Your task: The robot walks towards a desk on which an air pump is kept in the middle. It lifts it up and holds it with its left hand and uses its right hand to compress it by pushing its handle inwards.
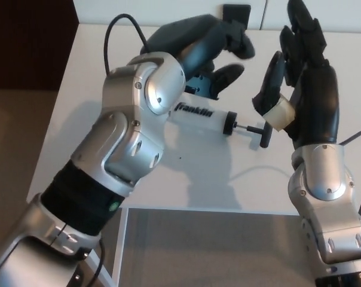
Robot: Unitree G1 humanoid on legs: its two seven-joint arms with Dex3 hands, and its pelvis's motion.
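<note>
White air pump point(202, 119) – loose on desk point(324, 66)

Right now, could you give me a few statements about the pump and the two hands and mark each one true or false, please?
1. The air pump lies on the white desk. True.
2. The left hand is closed around the pump's barrel. False: it is open above the pump, holding nothing.
3. The pump's handle points toward the robot's right side. True.
4. The right hand is pressing the handle in. False: it is open, just above the handle, and some rod shows between cap and handle.
5. The barrel carries the printed word Franklin. True.
</note>
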